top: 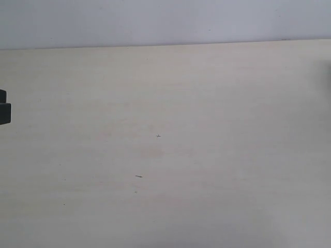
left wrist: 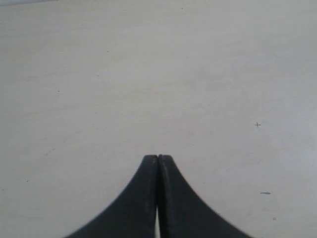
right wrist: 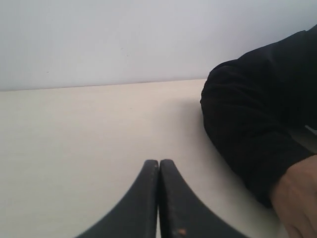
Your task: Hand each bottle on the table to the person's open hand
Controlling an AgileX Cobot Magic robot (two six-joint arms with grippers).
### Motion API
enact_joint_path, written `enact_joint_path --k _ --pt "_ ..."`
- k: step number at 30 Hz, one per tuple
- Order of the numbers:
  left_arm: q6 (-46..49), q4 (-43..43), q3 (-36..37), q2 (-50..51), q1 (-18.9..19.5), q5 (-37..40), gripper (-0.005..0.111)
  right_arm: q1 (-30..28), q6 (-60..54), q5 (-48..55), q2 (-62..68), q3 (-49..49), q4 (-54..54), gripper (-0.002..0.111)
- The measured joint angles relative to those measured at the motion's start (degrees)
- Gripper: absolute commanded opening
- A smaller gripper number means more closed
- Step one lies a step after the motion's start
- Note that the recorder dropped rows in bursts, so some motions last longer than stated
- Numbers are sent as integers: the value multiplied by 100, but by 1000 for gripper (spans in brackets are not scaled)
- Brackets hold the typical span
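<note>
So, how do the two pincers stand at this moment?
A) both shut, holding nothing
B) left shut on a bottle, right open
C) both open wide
A: the left pincer and the right pincer each appear closed tight in their wrist views, with nothing between.

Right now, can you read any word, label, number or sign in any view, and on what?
None: no readable text in any view.
The table bears only tiny dark specks; the cross-shaped speck is a mark, not a character.
The person's black sleeve is plain.
</note>
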Motion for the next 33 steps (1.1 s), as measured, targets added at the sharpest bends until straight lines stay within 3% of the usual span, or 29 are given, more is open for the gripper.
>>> enact_joint_path --k 33 --pt "0 0 0 0 0 0 0 0 -146 19 0 0 167 0"
